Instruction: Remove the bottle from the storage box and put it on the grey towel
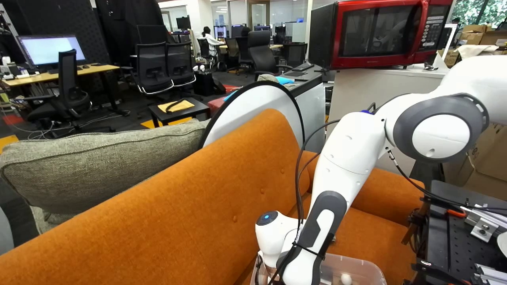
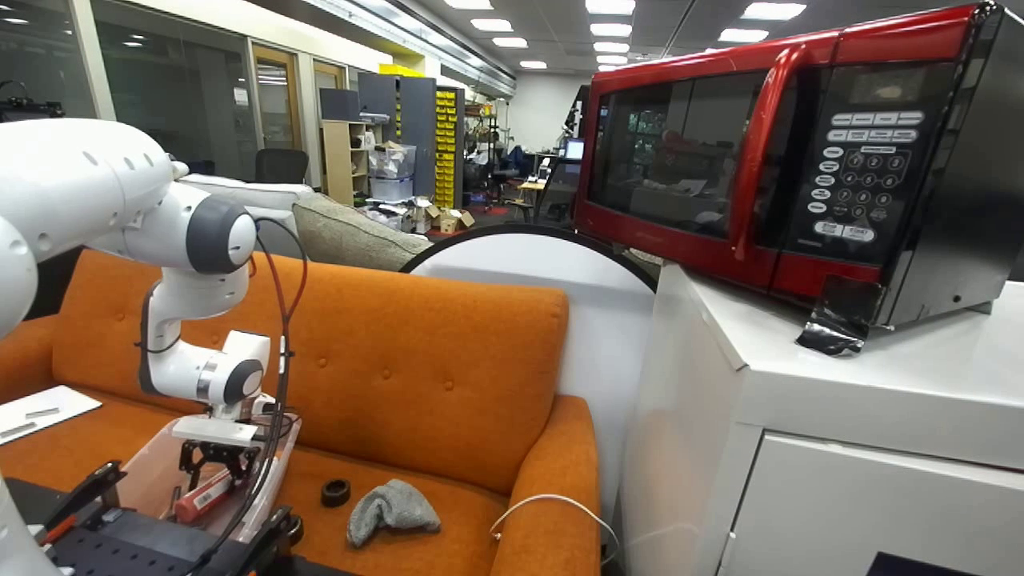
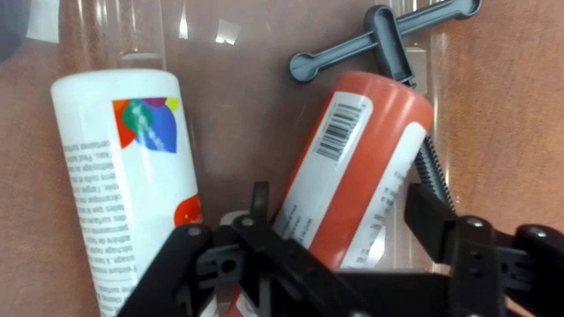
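Observation:
The storage box [image 2: 144, 476] is clear plastic and sits on the orange couch; its rim also shows in an exterior view [image 1: 362, 263]. A red bottle with white label panels [image 3: 348, 167] lies slanted in it and also shows in an exterior view [image 2: 200, 498]. A white bottle with a coloured label [image 3: 128, 176] lies at the left in the wrist view. My gripper [image 3: 341, 211] is open, its fingers on either side of the red bottle with a gap at the right finger; it also shows in an exterior view [image 2: 218, 476]. The grey towel [image 2: 392, 512] lies crumpled on the couch.
A grey plastic tool with a ridged rod [image 3: 383, 39] lies in the box by the red bottle. A black tape roll [image 2: 335, 493] lies between box and towel. The couch backrest [image 2: 400, 352] rises behind. A black mounting table [image 2: 136, 536] stands in front of the box.

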